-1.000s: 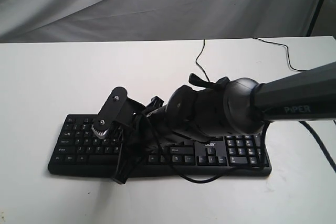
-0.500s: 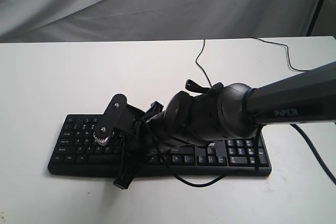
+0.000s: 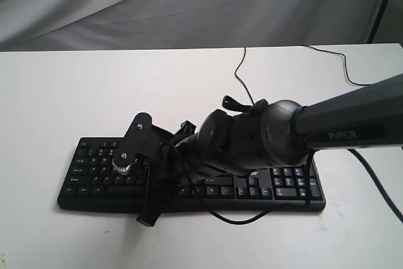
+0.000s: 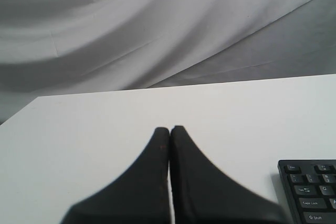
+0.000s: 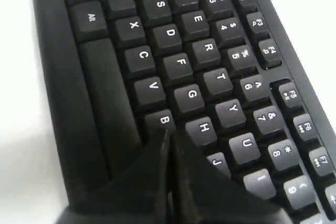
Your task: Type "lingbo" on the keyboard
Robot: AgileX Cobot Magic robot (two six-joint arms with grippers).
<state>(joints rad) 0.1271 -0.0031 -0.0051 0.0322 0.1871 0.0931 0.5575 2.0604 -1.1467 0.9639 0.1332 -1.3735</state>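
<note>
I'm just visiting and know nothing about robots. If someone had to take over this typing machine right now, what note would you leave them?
Keyboard: flat on the table, under the right arm.
Left claw: shut, empty, over bare table off the keyboard's Caps Lock end.
Right claw: shut, empty, tips at the B key; I cannot tell whether it is pressing.
Done: no screen is in view, so the letters typed so far are unknown. B is the fifth letter of "lingbo", so "ling" is probably in.
Left: likely finish b, then o.
</note>
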